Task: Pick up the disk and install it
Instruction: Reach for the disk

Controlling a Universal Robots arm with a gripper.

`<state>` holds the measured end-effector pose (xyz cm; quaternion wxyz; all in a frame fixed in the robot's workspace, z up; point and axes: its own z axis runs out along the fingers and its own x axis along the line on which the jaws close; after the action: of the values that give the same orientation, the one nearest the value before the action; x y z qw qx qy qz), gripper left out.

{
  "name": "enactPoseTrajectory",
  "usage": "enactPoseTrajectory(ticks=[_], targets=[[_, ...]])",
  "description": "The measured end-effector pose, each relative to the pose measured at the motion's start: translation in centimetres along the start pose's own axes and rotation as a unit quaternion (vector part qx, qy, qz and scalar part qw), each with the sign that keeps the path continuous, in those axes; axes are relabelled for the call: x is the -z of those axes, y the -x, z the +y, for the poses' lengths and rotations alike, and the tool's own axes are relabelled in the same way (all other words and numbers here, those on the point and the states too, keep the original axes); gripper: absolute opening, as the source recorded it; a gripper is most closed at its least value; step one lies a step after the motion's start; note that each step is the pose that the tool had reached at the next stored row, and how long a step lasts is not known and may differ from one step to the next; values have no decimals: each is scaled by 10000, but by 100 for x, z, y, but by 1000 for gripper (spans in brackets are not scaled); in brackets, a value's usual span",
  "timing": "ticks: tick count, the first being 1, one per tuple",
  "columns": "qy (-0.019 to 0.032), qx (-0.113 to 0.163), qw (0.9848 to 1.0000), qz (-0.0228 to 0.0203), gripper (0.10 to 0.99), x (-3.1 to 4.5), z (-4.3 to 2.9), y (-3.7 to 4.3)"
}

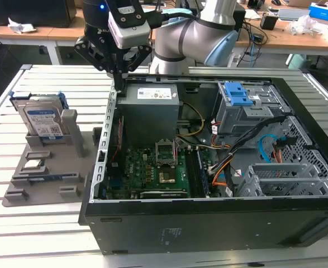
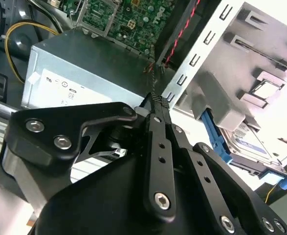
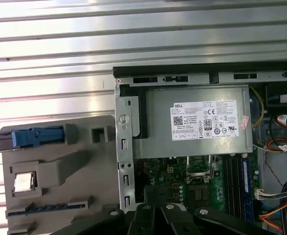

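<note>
**A:** What was the setting?

**B:** A slatted metal table (image 1: 52, 234) held an open black computer case (image 1: 208, 229) lying on its side. A grey parts holder (image 1: 46, 187) sat just beside it, on the exterior view's left.

**A:** What lay nearest the camera?

**B:** First the case's dark near wall, then the green motherboard (image 1: 152, 167) inside. On the holder, a thin memory stick (image 1: 43, 177) and a small square chip (image 1: 34, 164) sat in their own slots.

**A:** And the disk?

**B:** The disk (image 1: 41, 120) stood on edge at the holder's far end, with its white-and-blue label facing the camera and its blue bracket around it. It was outside the case, and nothing touched it. In the second wrist view the disk (image 2: 251, 142) sat lodged in the same holder.

**A:** Where was the gripper?

**B:** The gripper (image 1: 119, 84) hung over the case's far corner, by the wall next to the grey power supply (image 1: 150, 106). It was well apart from the disk. Its black jaws were pressed together at the tips and held nothing.

**A:** What stood farther back?

**B:** A drive cage with a blue latch (image 1: 236, 95) sat inside the case. Behind it were the silver arm (image 1: 197, 33) and cluttered wooden benches (image 1: 41, 30).
</note>
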<state>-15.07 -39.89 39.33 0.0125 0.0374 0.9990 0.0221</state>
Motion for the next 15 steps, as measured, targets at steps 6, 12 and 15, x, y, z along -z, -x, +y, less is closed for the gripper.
enactPoseTrajectory(ticks=[6,12,15], targets=[[0,0,10000,0,106,6,-15,-197],[0,0,10000,0,106,9,-27,-365],[0,-1,10000,0,106,11,-32,-432]])
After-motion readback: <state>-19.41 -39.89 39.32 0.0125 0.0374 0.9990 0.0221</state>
